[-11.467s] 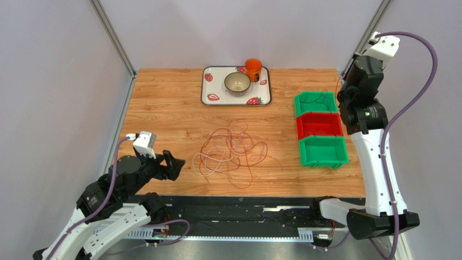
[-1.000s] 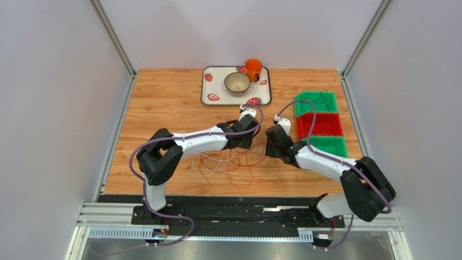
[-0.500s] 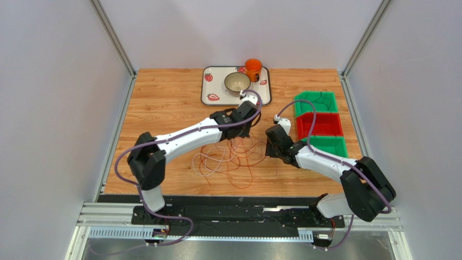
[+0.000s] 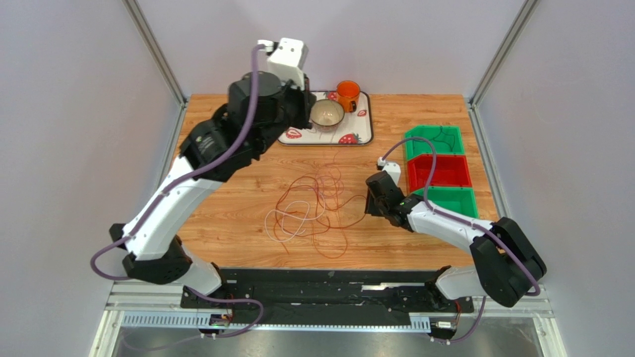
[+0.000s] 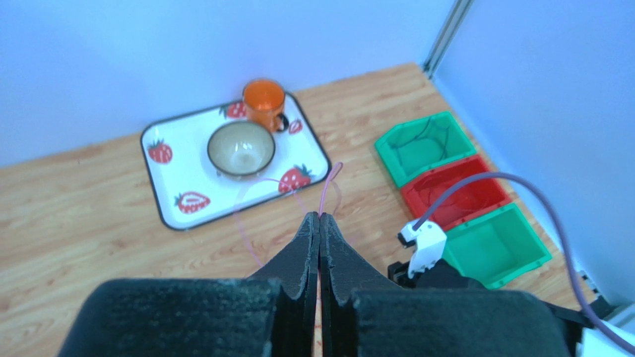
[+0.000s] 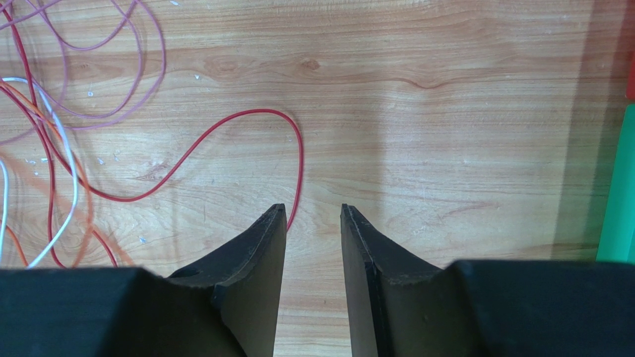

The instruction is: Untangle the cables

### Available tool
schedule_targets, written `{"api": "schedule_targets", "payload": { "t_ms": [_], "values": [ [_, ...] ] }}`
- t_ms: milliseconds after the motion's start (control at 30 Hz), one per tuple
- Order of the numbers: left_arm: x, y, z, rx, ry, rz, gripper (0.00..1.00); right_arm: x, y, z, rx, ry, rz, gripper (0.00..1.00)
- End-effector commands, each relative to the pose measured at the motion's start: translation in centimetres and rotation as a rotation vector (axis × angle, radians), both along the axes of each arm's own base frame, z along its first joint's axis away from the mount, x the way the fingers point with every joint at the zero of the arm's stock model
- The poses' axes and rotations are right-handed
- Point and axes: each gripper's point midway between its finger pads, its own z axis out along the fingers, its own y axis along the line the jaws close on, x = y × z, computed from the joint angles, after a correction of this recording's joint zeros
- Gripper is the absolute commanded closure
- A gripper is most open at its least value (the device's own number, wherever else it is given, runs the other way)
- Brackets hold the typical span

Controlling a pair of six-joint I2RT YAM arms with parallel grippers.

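The cables (image 4: 317, 212) lie as a loose tangle of red, orange, white and pinkish loops in the middle of the wooden table. My left gripper (image 5: 320, 216) is raised high over the back of the table, shut on a thin pink cable (image 5: 329, 184) that comes out at its tips. In the top view that gripper (image 4: 301, 103) hangs over the left end of the tray. My right gripper (image 6: 313, 210) sits low over the wood just right of the tangle, open, with nothing between its fingers. A red cable loop (image 6: 297, 160) ends just ahead of its left finger.
A strawberry tray (image 4: 289, 134) at the back holds a bowl (image 4: 326, 114) and an orange mug (image 4: 347, 93). Three bins stand at the right: a far green bin (image 4: 434, 141) with a dark cable inside, a red bin (image 4: 440, 172), and a near green bin (image 4: 456, 199).
My left gripper shut on a pink strand at the tangle, then rose up and back toward the tray, pulling the strand with it. The right arm has come down low over the wood and opened its gripper.
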Motion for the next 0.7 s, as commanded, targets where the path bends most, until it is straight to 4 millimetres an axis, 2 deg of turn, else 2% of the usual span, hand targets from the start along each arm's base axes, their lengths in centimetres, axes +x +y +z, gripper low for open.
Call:
{"api": "schedule_targets", "payload": {
  "t_ms": [0,33,133,233,267,367,400,467,500,533,567,600,633,667],
  "values": [
    [-2.9,2.5,5.9,-0.032,-0.158,-0.095,1.0,0.9,0.2,1.3,0.034,-0.061,-0.018,0.63],
    [-4.2,2.9,9.0,-0.102,-0.244,-0.147,1.0,0.8,0.2,1.2,0.032,-0.059,-0.018,0.63],
    [-6.4,4.6,14.2,-0.183,-0.404,-0.193,1.0,0.9,0.2,1.2,0.033,-0.058,-0.018,0.63],
    [-8.3,6.4,17.5,-0.245,-0.513,-0.217,1.0,0.9,0.2,1.3,0.036,-0.064,-0.02,0.64],
    [-8.6,6.7,17.8,-0.253,-0.527,-0.218,1.0,0.7,0.1,1.2,0.036,-0.062,-0.019,0.64],
    [-8.6,7.3,16.3,-0.245,-0.517,-0.201,1.0,0.7,0.1,1.7,0.045,-0.079,-0.015,0.64],
    [-8.4,7.1,14.1,-0.22,-0.481,-0.199,1.0,0.6,0.3,2.3,0.06,-0.089,-0.002,0.64],
    [-8.0,7.2,11.8,-0.208,-0.444,-0.179,1.0,0.2,0.4,3.3,0.077,-0.111,0.032,0.63],
    [-7.7,7.1,9.1,-0.192,-0.395,-0.166,1.0,0.0,0.6,4.0,0.1,-0.122,0.052,0.62],
    [-7.4,7.5,8.1,-0.197,-0.379,-0.135,1.0,-0.2,0.7,6.3,0.142,-0.182,0.068,0.56],
    [-7.3,7.7,7.0,-0.196,-0.362,-0.126,1.0,-0.4,0.8,7.3,0.17,-0.201,0.078,0.53],
    [-7.3,7.5,4.7,-0.188,-0.323,-0.126,1.0,-1.0,1.4,8.6,0.223,-0.209,0.114,0.51],
    [-7.3,7.4,3.9,-0.192,-0.311,-0.131,1.0,-1.4,1.6,11.0,0.282,-0.261,0.138,0.48],
    [-7.4,7.2,2.9,-0.192,-0.296,-0.139,1.0,-1.7,1.9,12.3,0.317,-0.284,0.166,0.47]
  ]
}}
